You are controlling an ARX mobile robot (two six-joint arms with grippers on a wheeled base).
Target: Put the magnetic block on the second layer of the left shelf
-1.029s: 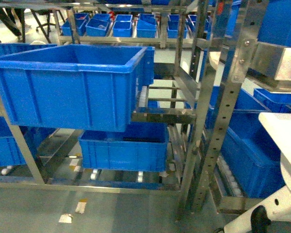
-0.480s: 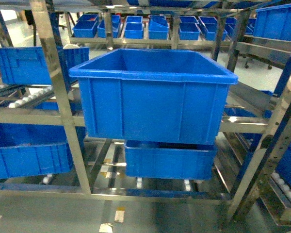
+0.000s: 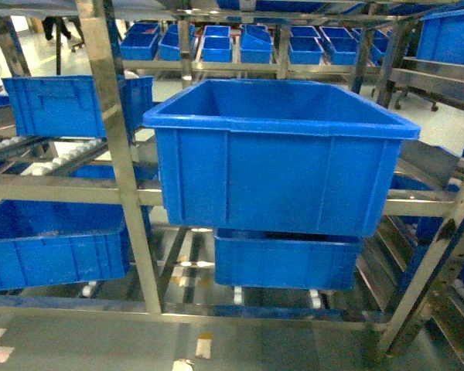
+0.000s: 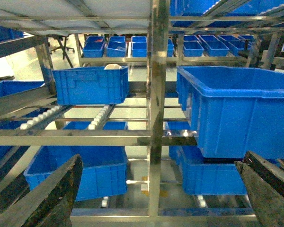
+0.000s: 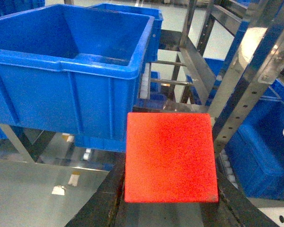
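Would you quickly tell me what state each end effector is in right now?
Left end effector: open, holding nothing.
Right end effector: closed on the magnetic block.

A plain matte red magnetic block (image 5: 169, 158) is held in front of a solid deep blue crate (image 5: 66, 66). Beside the crate, shiny silver steel shelf posts (image 3: 124, 162); floor (image 3: 77, 340) pale grey.

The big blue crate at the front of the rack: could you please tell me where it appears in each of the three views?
Head: the big blue crate fills the centre, on the rack's middle tier.
Left wrist: right side, past the steel post.
Right wrist: upper left, behind the red block held in the right hand.
Shared landmark: the lower crate directly beneath it.
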